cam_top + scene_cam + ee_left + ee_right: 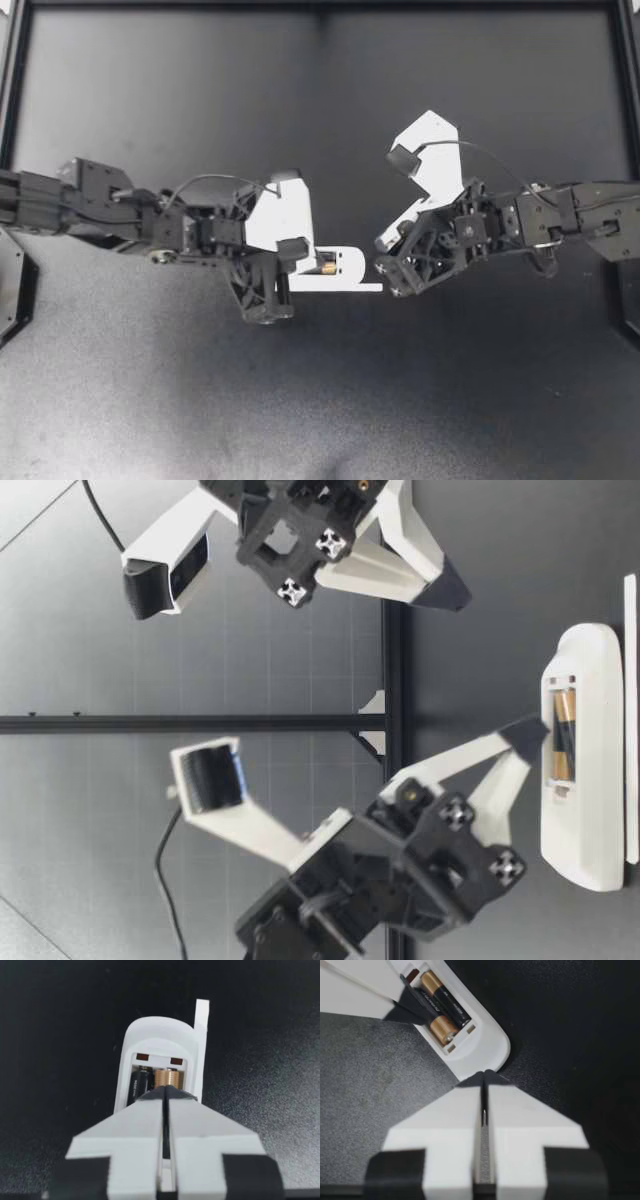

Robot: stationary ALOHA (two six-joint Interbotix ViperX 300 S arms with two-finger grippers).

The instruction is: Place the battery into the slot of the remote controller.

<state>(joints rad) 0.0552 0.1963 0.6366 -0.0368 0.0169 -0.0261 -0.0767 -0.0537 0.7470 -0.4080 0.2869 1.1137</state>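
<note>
One last push to seat the battery (327,267)

Seen from above, my left pincer (312,265) reaches onto the remote controller (352,283), which lies on the table (320,400) between my arms. Its tips rest at the battery's gold end. My right pincer (383,270) sits close to the remote's other end.

The low view shows the remote lying flat with its open slot (562,735) facing up, and the battery lies in it alongside a second cell (566,765). My left pincer slants down with its tip touching the battery. I judge this to be a press that settles it fully against the contacts. My right pincer (448,588) hangs above the remote and touches nothing. It is probably kept clear so the left has room, yet near enough to steady the body if it skids.

At my left wrist, the fingers are pressed tight together with nothing between them. Closed this way they make one narrow prod that fits the slot, and their tips bear on the battery.

At my right wrist, the fingers are likewise together and empty, with the remote's rounded end just ahead of them. Both cells appear to lie level in the slot, so the task looks almost finished.
</note>
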